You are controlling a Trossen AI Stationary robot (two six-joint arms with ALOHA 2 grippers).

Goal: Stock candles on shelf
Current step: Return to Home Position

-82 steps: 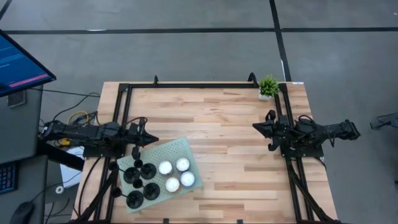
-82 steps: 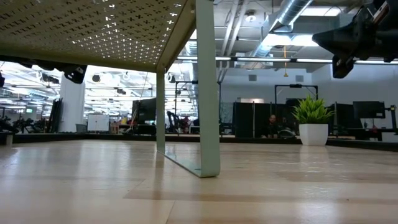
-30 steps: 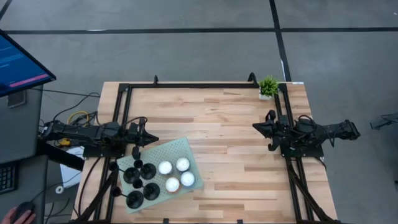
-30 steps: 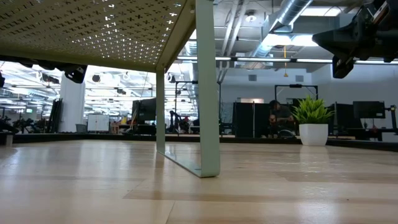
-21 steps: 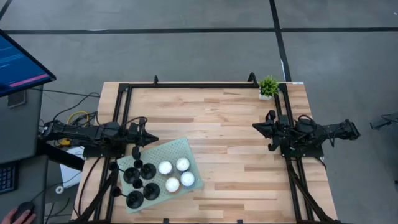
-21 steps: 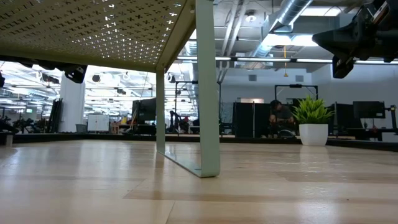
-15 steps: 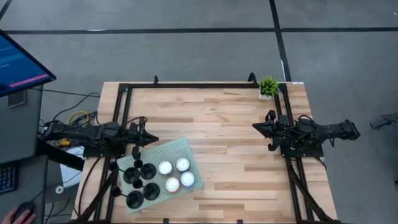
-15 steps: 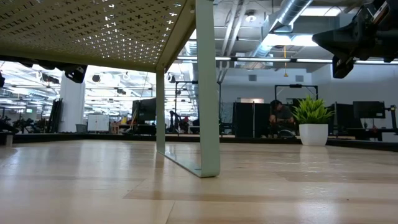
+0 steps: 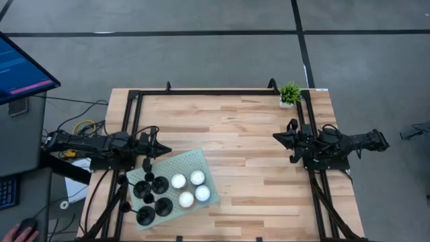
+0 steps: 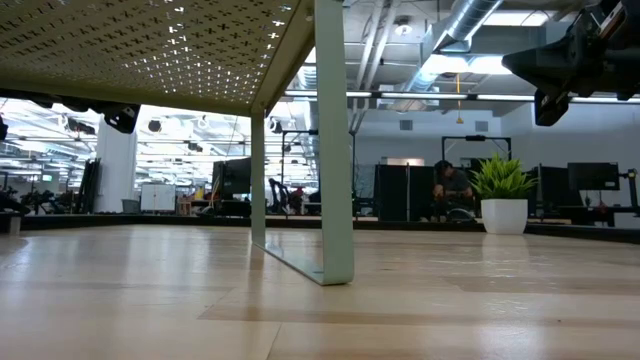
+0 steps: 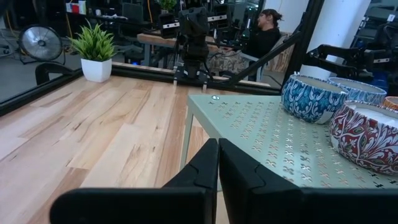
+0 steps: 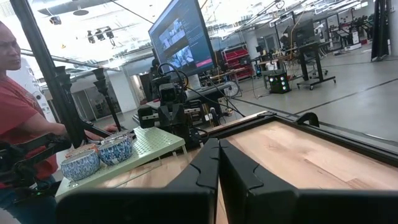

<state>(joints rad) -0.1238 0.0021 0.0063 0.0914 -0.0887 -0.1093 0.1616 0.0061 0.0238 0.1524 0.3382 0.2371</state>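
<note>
1. The wooden table [image 9: 255,134] looks just as it did before.
2. The shelf [image 9: 189,163] has not shifted. It stands on the left arm's side.
3. The left gripper [image 9: 166,151], fingers pressed together, still hovers just beside the shelf. The right gripper [image 9: 275,136], likewise closed and empty, stays well apart.
4. Four candles [image 9: 178,181] remain clustered on the shelf.
5. A person's hand [image 9: 15,233] has appeared off the table.

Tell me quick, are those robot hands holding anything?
Left hand: closed, empty, over the left side of the table.
Right hand: closed, empty, over the table's right side.
</note>
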